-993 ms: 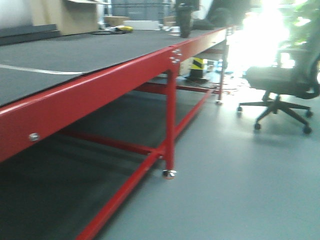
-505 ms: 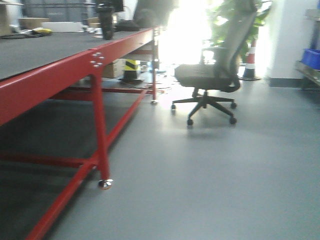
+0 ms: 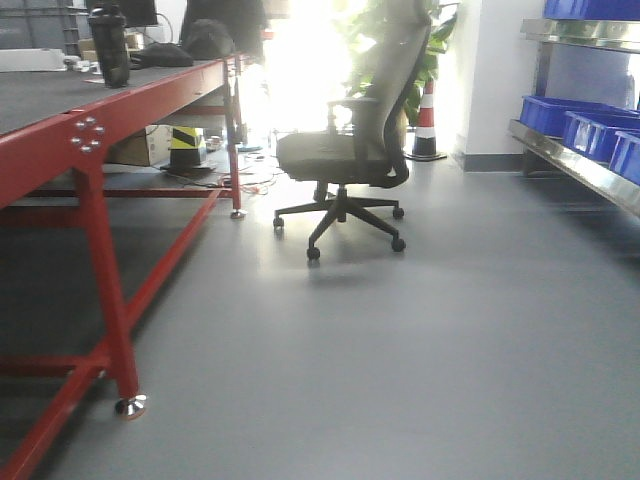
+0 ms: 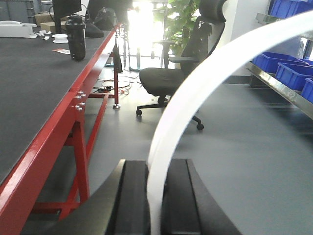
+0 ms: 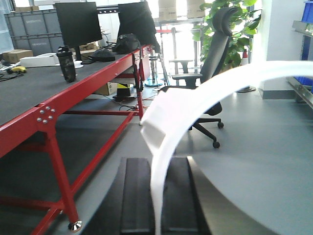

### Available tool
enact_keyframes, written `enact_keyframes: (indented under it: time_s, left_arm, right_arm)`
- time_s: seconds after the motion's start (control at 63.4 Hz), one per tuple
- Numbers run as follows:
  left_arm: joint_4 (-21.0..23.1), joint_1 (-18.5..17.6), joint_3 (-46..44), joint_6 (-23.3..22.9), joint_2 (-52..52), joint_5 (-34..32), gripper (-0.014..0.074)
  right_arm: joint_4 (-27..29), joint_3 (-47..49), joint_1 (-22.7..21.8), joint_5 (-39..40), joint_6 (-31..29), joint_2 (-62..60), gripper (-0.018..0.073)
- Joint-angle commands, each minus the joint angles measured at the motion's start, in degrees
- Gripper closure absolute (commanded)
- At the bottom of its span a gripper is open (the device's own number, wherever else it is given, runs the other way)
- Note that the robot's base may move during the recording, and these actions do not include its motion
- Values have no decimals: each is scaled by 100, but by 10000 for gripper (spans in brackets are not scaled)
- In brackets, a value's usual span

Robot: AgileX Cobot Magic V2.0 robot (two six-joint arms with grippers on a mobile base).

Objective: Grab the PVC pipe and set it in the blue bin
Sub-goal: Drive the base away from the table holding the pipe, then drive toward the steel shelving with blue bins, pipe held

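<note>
A white PVC pipe [image 4: 178, 110], curved in a half-ring arc, is clamped upright in the left gripper [image 4: 155, 196], its black pads [image 4: 134, 196] pressed to either side. The right wrist view shows a like white arc [image 5: 230, 78], with a blocky end, pinched the same way in the right gripper [image 5: 159, 196]. Whether this is one piece or two cannot be told. The robot stands on a grey floor [image 3: 420, 350] beside a red-framed table [image 3: 60, 130], with an office chair [image 3: 360, 150] ahead. Blue bins [image 3: 560, 112] line a metal shelf [image 3: 590, 175] at far right, well apart from the robot. The grab looks done and the carry is in hand. The next move probably calls for closing on the shelf, holding the arc over one bin, then releasing it.
</note>
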State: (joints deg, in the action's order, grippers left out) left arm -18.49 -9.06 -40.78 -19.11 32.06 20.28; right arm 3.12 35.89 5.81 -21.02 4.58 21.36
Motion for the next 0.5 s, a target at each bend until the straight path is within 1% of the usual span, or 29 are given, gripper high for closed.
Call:
enact_keyframes:
  time_s: [0.0,0.489]
  left_arm:
    - [-11,11,-4,-41,-18,-180,707]
    - [-11,11,-4,-41,-18,-180,707]
  right_arm:
    - [-46,43,6,133,-18,-29,721]
    - [-46,43,6,133,-18,-29,721]
